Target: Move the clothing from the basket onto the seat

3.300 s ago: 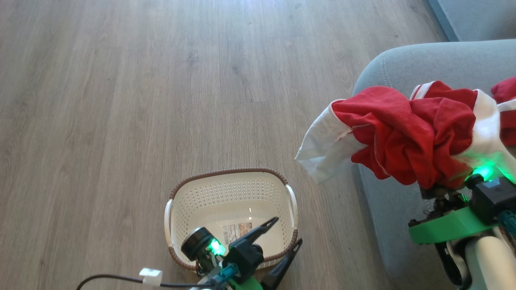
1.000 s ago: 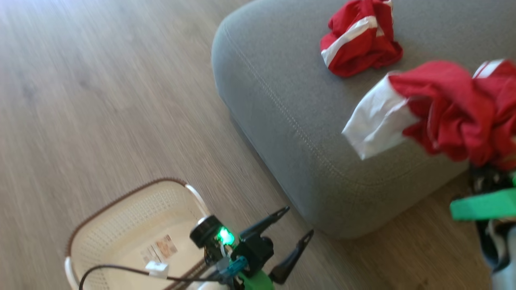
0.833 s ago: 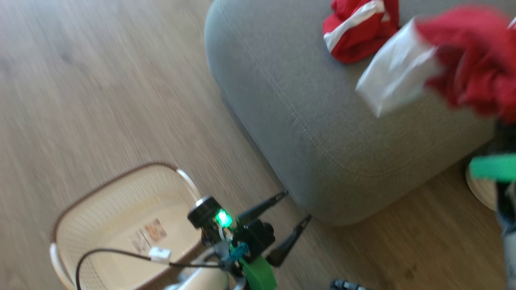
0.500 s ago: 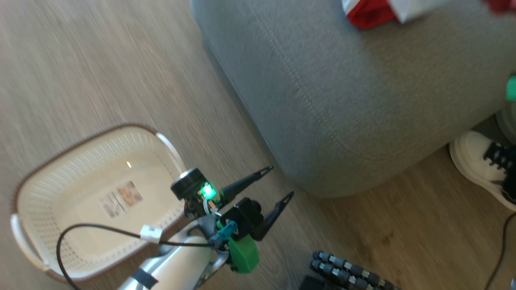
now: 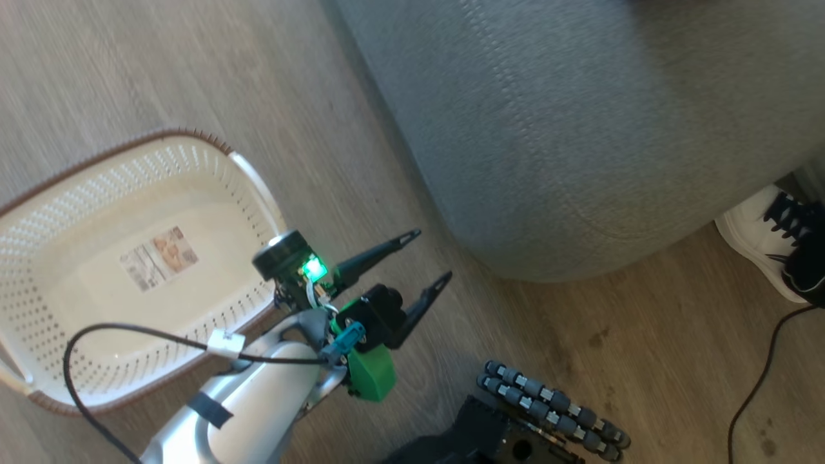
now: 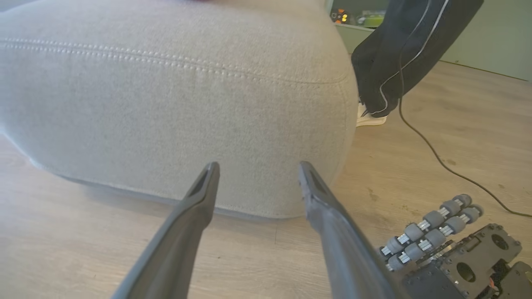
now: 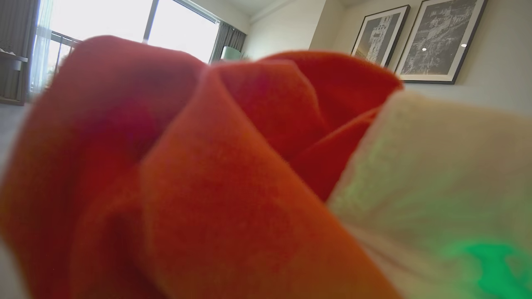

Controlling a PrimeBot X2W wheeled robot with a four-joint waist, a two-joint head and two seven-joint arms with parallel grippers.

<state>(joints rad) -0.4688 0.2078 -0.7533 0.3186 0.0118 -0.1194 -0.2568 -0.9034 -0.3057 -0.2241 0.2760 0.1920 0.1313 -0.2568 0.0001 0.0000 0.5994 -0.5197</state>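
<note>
Left fingers (image 5: 380, 253) spread, empty; right fingers buried under clothing (image 7: 187, 166), grip can't tell. Basket (image 5: 116, 177) label (image 5: 158, 258) illegible. Head camera panned since earlier.

Wood-plank floor (image 5: 129, 64), bright curtained window (image 7: 178, 31), framed prints (image 7: 436, 41) on wall (image 7: 494, 89).

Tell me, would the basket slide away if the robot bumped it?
Probably, yes. The basket is empty and made of thin plastic full of holes, so it likely weighs little. It sits on a smooth wooden floor, so a nudge would probably make it slide rather than tip, since it looks wide and low.
</note>
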